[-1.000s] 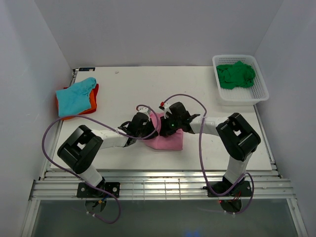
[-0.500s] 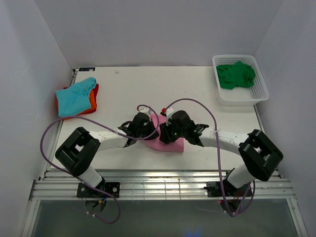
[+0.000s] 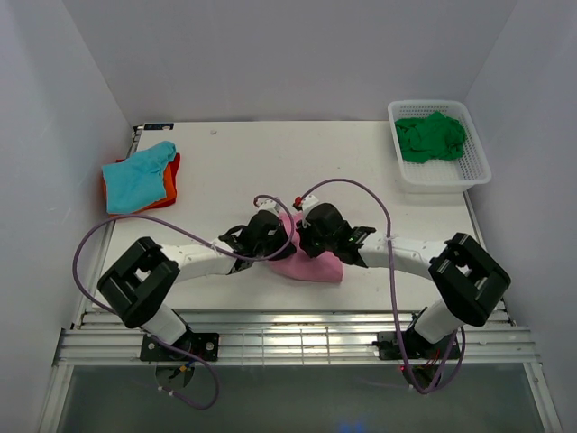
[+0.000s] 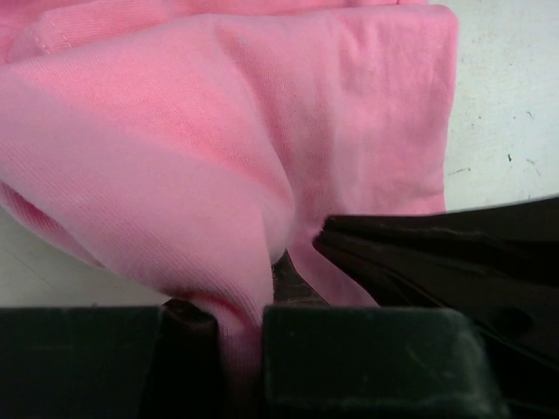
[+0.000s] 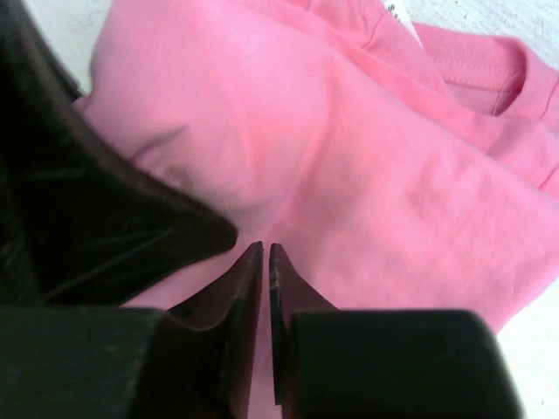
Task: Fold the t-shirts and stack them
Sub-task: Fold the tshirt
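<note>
Since the stack is plainly meant to grow at the far left, start there: a teal t-shirt [image 3: 137, 173] lies on an orange t-shirt [image 3: 168, 188], whose edge shows on the right, well apart from the work in the middle. The left arm [image 3: 142, 281] is doubled at its elbow at the near left, its forearm lying low and reaching right. The left claw [image 4: 238, 325] is clamped on a ridge of the pink t-shirt [image 3: 315, 263], the cloth drawn down between its fingers.

That shirt is a folded bundle in the middle of the surface [image 3: 234, 153], toward the near edge. Its longer side runs from far to near, slanting a little to the right. Both claws sit side by side at its far end, so the bulk of the cloth lies near and right of them, and neither arm is clearly the closer one. That shared end is what the next move depends on, by my reading a joint lift or drag toward the stack.

The right claw [image 5: 265, 253] has its fingers drawn almost together over the pink cloth, only a thin slit between; whether a fold is nipped there I cannot tell. The right arm [image 3: 467, 278] mirrors the left, reaching left.

Far right, a dark green t-shirt [image 3: 433, 135] lies crumpled in the white basket [image 3: 444, 182].
</note>
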`<state>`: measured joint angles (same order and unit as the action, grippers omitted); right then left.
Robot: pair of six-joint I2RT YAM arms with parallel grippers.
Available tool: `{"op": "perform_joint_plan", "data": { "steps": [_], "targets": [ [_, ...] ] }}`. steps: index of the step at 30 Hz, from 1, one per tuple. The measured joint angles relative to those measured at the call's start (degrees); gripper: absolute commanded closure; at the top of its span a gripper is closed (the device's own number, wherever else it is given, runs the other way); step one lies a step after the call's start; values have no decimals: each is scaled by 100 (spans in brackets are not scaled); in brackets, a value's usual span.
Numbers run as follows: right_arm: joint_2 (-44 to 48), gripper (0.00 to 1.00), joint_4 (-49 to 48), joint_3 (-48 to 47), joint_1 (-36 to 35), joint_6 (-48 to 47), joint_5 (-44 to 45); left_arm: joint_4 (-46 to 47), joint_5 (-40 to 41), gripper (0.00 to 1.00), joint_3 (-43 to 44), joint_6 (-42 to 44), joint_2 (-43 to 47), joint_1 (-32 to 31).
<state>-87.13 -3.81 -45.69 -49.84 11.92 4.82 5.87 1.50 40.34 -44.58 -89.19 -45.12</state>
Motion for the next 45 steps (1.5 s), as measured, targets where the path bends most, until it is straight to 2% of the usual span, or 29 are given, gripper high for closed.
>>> {"op": "perform_joint_plan", "data": {
  "steps": [1,8,15,19,20,22,23,28,37,40,45],
  "targets": [
    [-90,92,-4,-52,0,11,42,-15,24,100,0,-37,33,-50],
    [-415,92,-20,-118,0,118,258,-144,260,100,-22,-240,229,-413],
    [-592,92,42,-140,0,208,295,-229,299,100,-48,-289,179,-468],
    [-627,92,118,-144,0,260,299,-201,289,66,-48,-278,-17,-485],
    [-651,92,127,-151,0,273,299,-201,293,46,-48,-251,-70,-492],
    [-682,92,136,-179,0,293,297,-210,302,37,-48,-216,-133,-501],
    [-688,92,140,-188,0,302,297,-179,302,29,-39,-221,-136,-503],
    [-671,92,219,-236,33,411,297,-251,529,28,-15,-210,-76,-492],
    [-688,92,345,-260,26,417,297,-933,1187,26,195,247,286,-452],
    [-688,92,365,-264,26,417,295,-874,1196,28,114,345,385,-232],
    [-669,92,385,-264,26,415,295,-485,1010,29,-461,479,564,503]
  ]
}}
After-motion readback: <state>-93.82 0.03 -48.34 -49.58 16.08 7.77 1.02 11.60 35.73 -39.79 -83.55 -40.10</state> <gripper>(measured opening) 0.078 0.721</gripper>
